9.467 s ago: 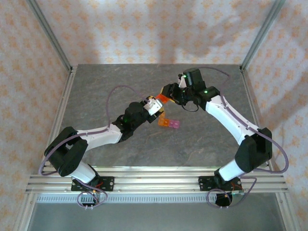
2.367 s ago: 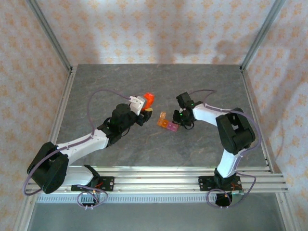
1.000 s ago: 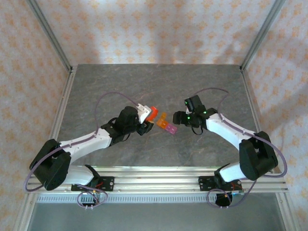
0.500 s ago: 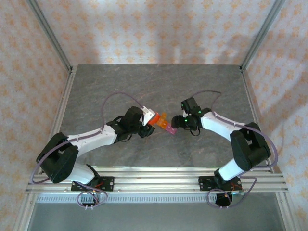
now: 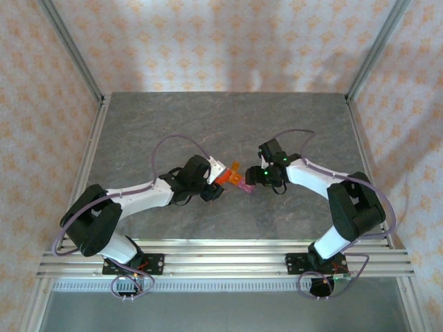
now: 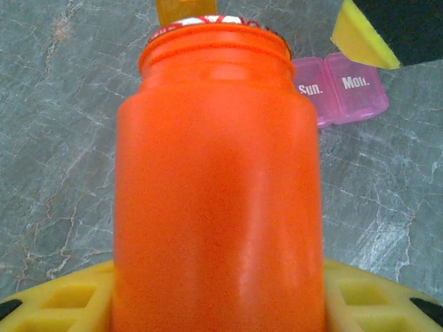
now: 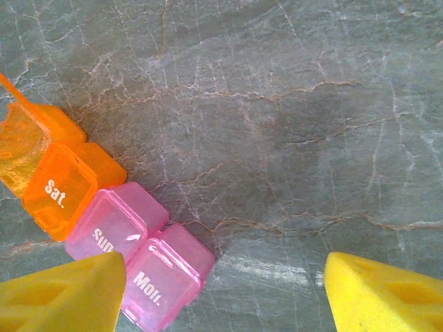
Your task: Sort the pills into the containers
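Open worktop [image 5: 208, 117] surrounds the containers [image 7: 104, 207] at mid-frame, well clear of every edge. Their row runs upper left to lower right. The left hand [image 5: 219, 181] clamps the bottle [image 6: 214, 173] beside them; the right hand [image 7: 225, 277] stands apart.

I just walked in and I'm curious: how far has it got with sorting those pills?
Done: one orange compartment stands open, contents unclear. In hand: the left gripper holds the orange bottle, its mouth aimed at that compartment, while the open right gripper hovers by the pink compartments. Left: the actual sorting; the Sat. compartment and both pink ones are shut.
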Available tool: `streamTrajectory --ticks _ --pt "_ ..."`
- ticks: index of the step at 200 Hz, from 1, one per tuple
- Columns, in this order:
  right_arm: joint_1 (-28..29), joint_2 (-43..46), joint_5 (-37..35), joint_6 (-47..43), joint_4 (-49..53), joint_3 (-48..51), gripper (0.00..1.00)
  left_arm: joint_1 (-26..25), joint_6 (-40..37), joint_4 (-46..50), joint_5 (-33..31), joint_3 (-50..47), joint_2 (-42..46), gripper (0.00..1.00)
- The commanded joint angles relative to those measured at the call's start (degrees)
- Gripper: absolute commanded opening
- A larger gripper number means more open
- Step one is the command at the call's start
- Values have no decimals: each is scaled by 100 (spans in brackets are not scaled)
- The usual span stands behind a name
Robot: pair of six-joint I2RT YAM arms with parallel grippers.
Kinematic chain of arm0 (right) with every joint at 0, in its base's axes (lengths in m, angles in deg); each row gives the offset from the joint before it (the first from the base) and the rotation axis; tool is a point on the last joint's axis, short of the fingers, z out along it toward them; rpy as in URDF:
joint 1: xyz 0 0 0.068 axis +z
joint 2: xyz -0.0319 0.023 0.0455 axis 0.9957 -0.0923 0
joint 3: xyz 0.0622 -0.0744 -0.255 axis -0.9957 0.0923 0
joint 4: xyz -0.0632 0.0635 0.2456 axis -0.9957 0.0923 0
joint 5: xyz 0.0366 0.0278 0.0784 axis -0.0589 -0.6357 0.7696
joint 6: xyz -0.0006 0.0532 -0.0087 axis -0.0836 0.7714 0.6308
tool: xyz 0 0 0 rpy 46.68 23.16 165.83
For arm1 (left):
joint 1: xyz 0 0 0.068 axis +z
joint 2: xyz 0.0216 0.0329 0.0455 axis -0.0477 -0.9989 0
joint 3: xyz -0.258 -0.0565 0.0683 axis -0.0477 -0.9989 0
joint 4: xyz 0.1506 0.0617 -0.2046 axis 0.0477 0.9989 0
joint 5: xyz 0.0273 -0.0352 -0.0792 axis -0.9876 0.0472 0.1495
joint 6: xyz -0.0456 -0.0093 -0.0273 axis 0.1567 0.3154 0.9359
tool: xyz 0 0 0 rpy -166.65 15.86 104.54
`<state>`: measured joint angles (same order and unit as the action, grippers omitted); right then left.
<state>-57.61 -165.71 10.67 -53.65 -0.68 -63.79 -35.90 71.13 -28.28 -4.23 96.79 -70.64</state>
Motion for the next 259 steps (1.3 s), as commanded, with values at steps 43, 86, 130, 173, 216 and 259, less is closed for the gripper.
streamTrajectory --ticks 43,86,130,173,216,259 --pt "35 -145 117 -183 106 -218 74 -22 -4 321 18 353 -127 0" --pt "38 -274 141 -216 136 -232 73 -30 -39 619 0 548 -223 0" --pt "34 -353 119 -213 125 -227 73 -30 -109 1079 -36 879 -474 0" --pt "36 -385 110 -219 141 -231 72 -38 -127 1394 -84 1163 -735 0" --pt "38 -415 115 -204 136 -235 72 -39 -127 1591 -146 1370 -930 0" --pt "38 -424 106 -204 145 -235 72 -39 -168 1853 -228 1538 -1086 0"
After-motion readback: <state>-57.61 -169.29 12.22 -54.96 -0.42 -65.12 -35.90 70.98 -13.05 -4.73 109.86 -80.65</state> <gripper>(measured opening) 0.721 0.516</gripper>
